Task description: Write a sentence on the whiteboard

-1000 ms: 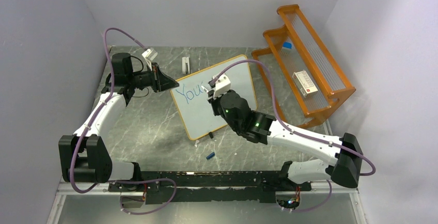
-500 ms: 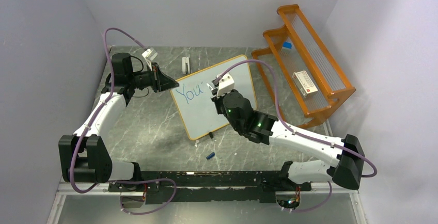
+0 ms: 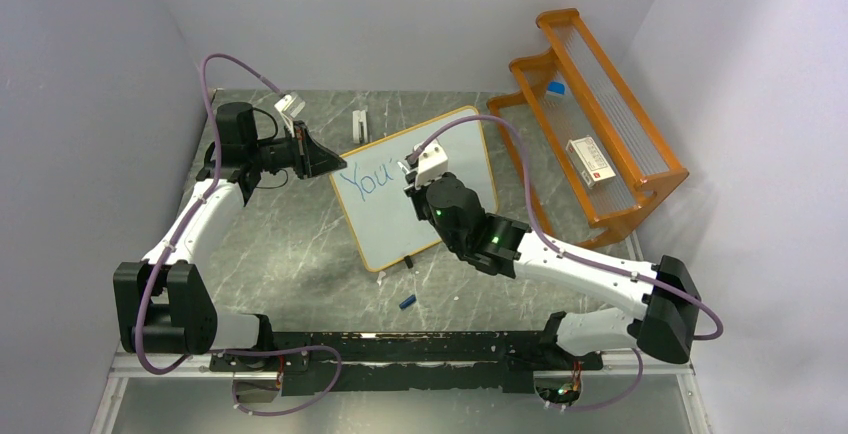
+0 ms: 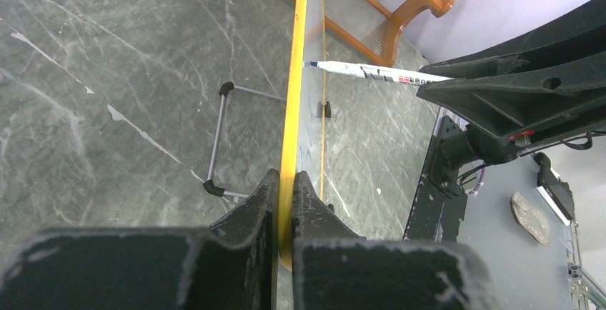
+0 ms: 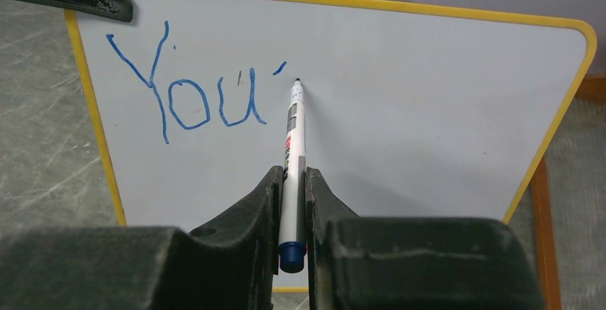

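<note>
Two grips unchanged, left gripper (image 4: pixel 286 176) clamping whiteboard (image 5: pixel 429 110), right gripper (image 5: pixel 293 173) pinching marker (image 5: pixel 294 121); apostrophe (image 5: pixel 279 68) now visible after "You" (image 5: pixel 193 99)

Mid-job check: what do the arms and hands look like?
The left arm and right arm have white links, black joints and a purple cable each. Green lights show on the right one. The left hand and right hand are matte black wedges.

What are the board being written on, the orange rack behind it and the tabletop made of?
The whiteboard looks like smooth white laminate or coated metal in a thin yellow-orange frame, likely plastic. The rack seems orange-stained wood with clear ribbed panels. The tabletop shows grey veining like marble, possibly just a printed surface.
</note>
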